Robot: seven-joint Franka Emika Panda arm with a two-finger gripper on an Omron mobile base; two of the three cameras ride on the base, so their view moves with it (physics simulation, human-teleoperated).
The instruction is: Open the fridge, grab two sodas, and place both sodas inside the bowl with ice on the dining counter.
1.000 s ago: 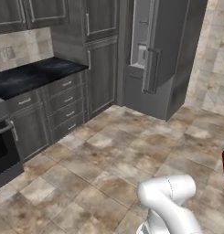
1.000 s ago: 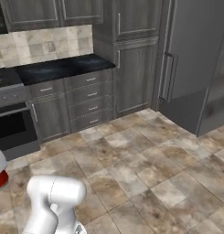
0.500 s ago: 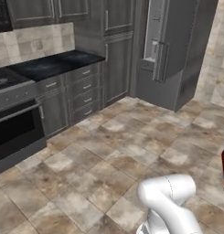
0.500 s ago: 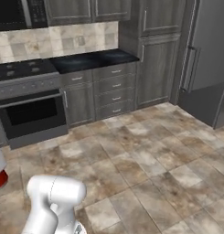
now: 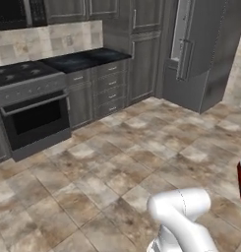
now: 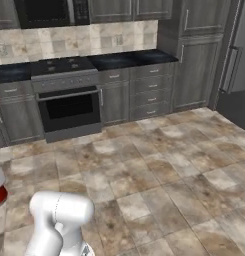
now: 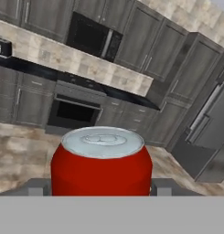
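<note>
A red soda can (image 7: 102, 161) with a silver top sits upright between the fingers (image 7: 36, 187) – grasped on both sides – above tiled kitchen floor (image 5: 122, 162). The dark grey fridge (image 5: 203, 49) stands well apart, beyond an oven (image 6: 69, 107).

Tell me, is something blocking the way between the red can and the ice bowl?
I cannot say. The gripper holds the red can while facing the oven and dark cabinets. The bowl and its counter are out of sight, so the path cannot be judged.
</note>
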